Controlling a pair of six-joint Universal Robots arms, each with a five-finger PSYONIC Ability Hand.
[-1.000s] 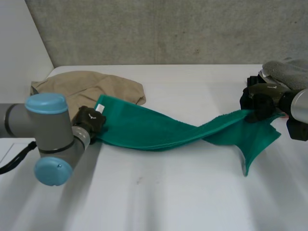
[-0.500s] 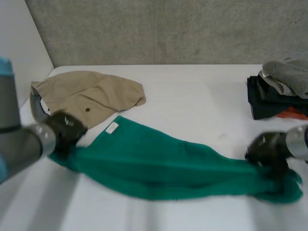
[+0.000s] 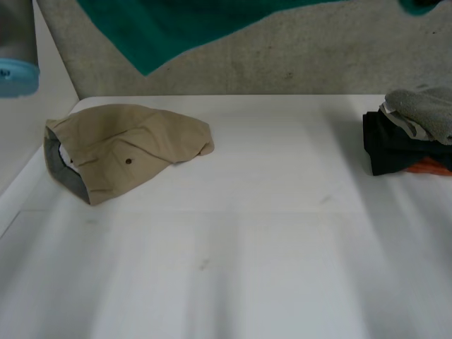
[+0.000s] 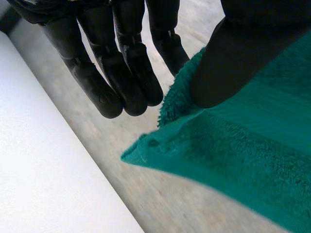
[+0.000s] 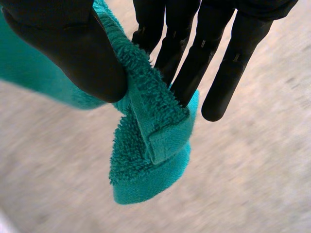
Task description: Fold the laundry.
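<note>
A green towel [image 3: 191,25] hangs high above the table, stretched across in front of the grey back wall. My left hand [image 4: 121,63] pinches one corner of the green towel [image 4: 243,155] between its thumb and straight fingers. My right hand [image 5: 194,58] pinches the opposite corner of the green towel [image 5: 146,141] the same way, with the corner folded over below its thumb. Part of my left arm [image 3: 18,42] stands raised at the left side of the head view.
A tan garment [image 3: 127,148] lies crumpled at the back left of the white table [image 3: 233,261]. A stack of folded dark, orange and grey clothes [image 3: 409,134] sits at the back right. A white wall runs along the left side.
Both hands have lifted the green towel off the table and raised it high. A second ago it was held stretched between them low over the tabletop.
</note>
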